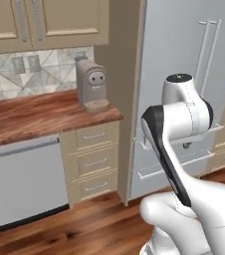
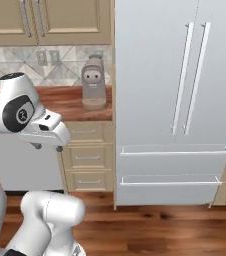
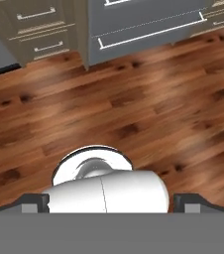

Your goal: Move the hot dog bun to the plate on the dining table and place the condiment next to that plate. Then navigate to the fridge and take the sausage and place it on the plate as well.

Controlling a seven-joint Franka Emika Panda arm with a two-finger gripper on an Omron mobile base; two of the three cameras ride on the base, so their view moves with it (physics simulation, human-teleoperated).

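I'm parked at an angle to the fridge (image 2: 185, 100), doors shut. Fingers (image 3: 186, 202) wide and empty. I'd grab the near handle (image 2: 177, 80) squarely.

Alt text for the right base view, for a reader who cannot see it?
A closed stainless fridge with two long vertical door handles and two drawer fronts below stands ahead of the robot. Left of it, a small coffee machine sits on a wooden counter above beige drawers. The white arm is folded at lower left over a wood floor.
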